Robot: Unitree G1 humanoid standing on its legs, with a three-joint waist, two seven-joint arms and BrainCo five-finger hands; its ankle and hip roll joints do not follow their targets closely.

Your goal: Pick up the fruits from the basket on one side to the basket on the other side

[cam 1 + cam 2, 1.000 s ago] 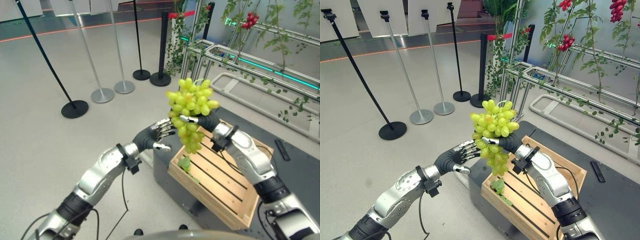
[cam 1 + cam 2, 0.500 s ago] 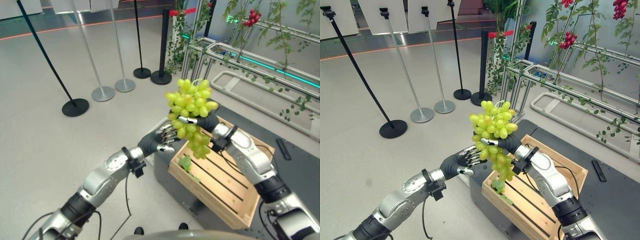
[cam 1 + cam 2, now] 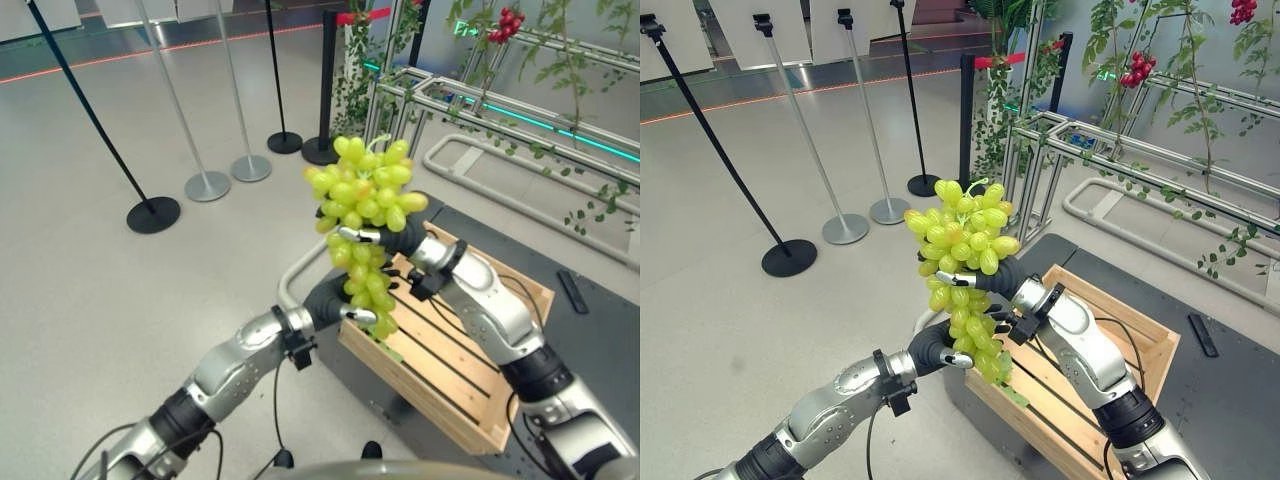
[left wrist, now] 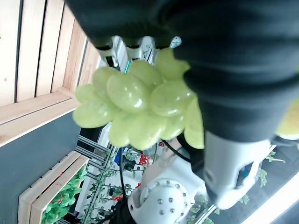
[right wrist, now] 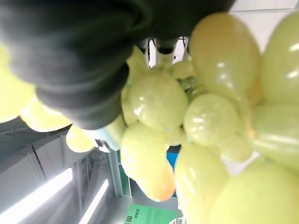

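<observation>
Left eye view: pale polished floor (image 3: 120, 300) runs wide and open to the robot's left, with stanchion posts (image 3: 207, 186) at its far side and a metal plant rack (image 3: 480, 110) beyond. A wooden crate (image 3: 470, 350) sits on a dark platform (image 3: 590, 330). Above the crate's near-left corner, the right hand (image 3: 385, 238) grips the grape bunch (image 3: 365, 200), fingers curled round it; the left hand (image 3: 335, 300) cups the bunch's hanging tip, its fingers mostly hidden.

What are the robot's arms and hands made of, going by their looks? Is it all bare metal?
Mostly silver-grey shells with black bands at the joints. The left hand and right hand wear dark ribbed covers over wrist and back; their fingers are silver with dark tips.
</observation>
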